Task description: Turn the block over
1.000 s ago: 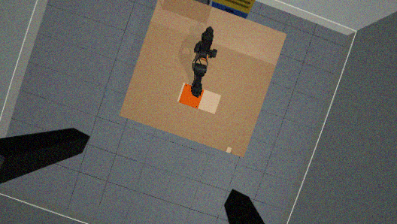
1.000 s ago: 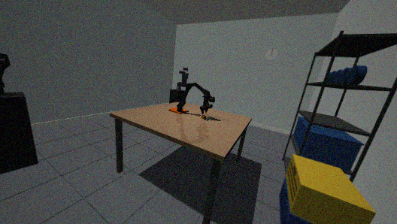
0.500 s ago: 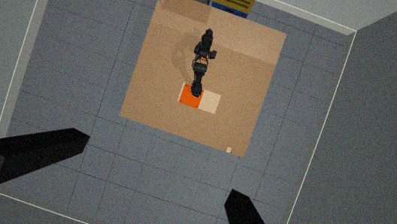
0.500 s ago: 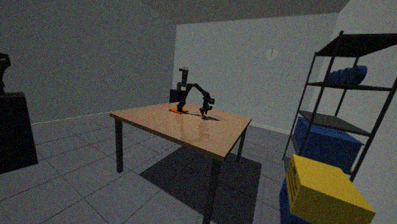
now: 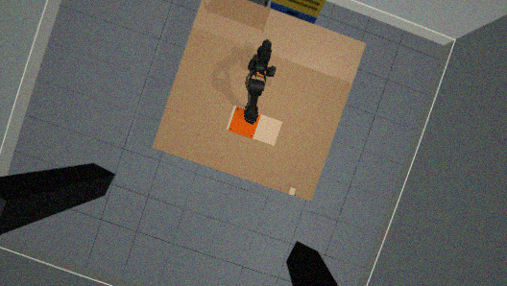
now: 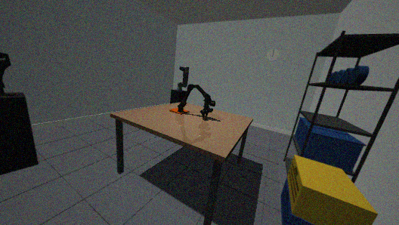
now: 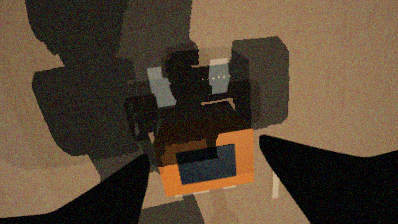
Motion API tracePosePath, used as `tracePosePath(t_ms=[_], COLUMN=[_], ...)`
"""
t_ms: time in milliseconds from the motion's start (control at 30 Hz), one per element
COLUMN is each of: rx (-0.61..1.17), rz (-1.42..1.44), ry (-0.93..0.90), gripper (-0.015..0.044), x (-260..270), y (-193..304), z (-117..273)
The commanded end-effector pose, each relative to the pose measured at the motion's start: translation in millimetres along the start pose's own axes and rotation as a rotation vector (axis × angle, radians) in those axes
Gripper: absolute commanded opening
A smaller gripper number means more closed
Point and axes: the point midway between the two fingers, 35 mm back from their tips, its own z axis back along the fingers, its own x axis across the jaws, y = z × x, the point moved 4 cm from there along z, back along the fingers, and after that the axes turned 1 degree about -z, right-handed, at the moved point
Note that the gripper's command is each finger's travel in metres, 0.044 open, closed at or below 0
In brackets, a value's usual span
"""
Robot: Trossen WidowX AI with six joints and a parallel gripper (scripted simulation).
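Observation:
The block (image 7: 245, 160) lies on the table (image 5: 192, 110) (image 6: 151, 121). In the wrist view it shows an orange face with a dark blue rectangle, facing up toward the camera, and a shaded side above that. My gripper (image 7: 205, 145) (image 6: 205, 118) is open and points down over the block, one finger on each side. In the wrist view a narrow gap shows between each fingertip and the block. In the top view the arm hides most of the block. In the exterior view the gripper hides it.
The arm's base stands on an orange plate (image 5: 240, 125) (image 6: 174, 110) beside a pale panel (image 5: 269, 130). A small pale piece (image 5: 292, 191) lies near the table's edge. A shelf rack (image 6: 341, 88) and a yellow box (image 6: 332, 185) stand beyond the table.

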Motion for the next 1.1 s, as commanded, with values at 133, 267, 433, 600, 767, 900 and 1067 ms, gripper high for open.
tracePosePath(t_ms=[133, 267, 433, 600, 767, 900, 1067], rx=[0.003, 0.003, 0.003, 0.003, 0.003, 0.003, 0.003], rz=[-0.006, -0.006, -0.006, -0.006, -0.006, -0.006, -0.006], ry=[-0.003, -0.003, -0.003, -0.003, -0.003, -0.003, -0.003], gripper=[0.0243, 0.0216, 0.0183, 0.015, 0.0097, 0.0, 0.0], x=[0, 0, 0, 0, 0, 0, 0], y=[1, 1, 1, 1, 1, 0, 0], z=[-3, -3, -3, -3, -2, 19, 27])
